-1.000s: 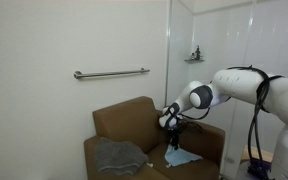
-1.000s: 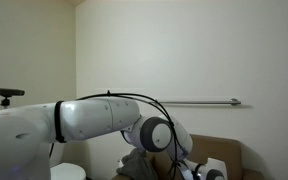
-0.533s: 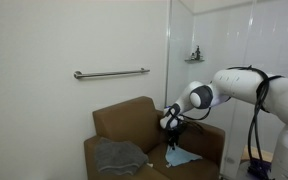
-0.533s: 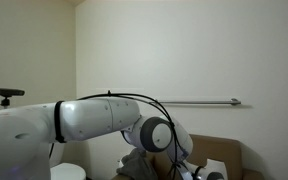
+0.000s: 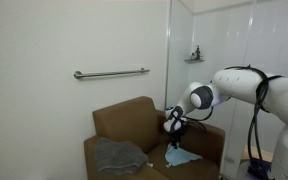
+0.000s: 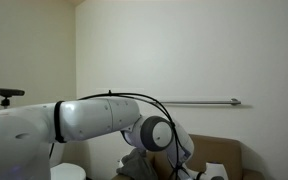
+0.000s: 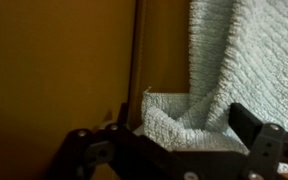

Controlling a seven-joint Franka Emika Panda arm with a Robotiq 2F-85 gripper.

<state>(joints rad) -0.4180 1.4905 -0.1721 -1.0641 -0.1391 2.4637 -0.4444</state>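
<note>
Gripper [image 5: 173, 127] is released: in the wrist view we see its dark fingers [image 7: 259, 140] spread wide with nothing pinched between them. It hangs low over the seat of a brown armchair [image 5: 124, 122].

Directly under it lies a light blue towel [image 5: 181, 156], crumpled on the seat at the side nearest the white arm [image 5: 244, 88]. In the wrist view the towel [image 7: 234, 55] fills the area ahead of one finger, and a folded edge of it reaches in between the two fingers. We cannot tell whether the fingertips touch the terry surface. Beyond the other finger the wrist view shows only brown upholstery.

Across the seat from the gripper, well apart from the towel, a grey cloth [image 5: 117, 155] lies bunched near the far armrest. The backrest rises just behind the gripper.

Above the gripper, a metal grab bar [image 5: 112, 73] runs level along the pale wall; we also see the bar [image 6: 199, 102] in the other exterior view. Higher up, a small corner shelf [image 5: 194, 58] holds something too small to tell.
</note>
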